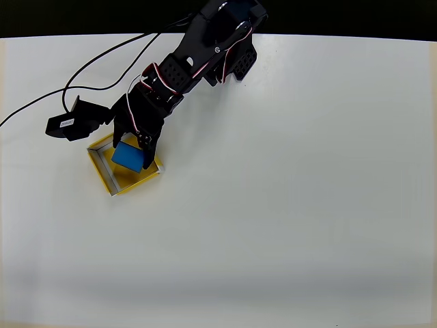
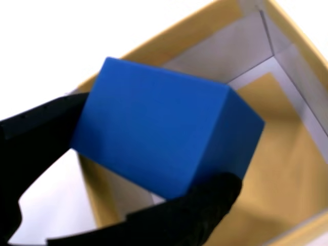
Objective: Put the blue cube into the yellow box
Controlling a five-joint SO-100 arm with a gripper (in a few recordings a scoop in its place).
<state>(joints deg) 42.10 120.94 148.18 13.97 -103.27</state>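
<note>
Arm all black, blocky servo housings, matte plastic. Red, white and black wires loop along its links in the overhead view. A small round screw head shows on an upper link. Black cable trails off across the worktop. Black camera module with a white label juts from the wrist. Hand black too; fingers matte black in the wrist view.

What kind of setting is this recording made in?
Probably a lab or hobby robotics bench: a plain white table against a dark background, loose black cables, and the gripper holding a blue cube over a yellow box.
</note>
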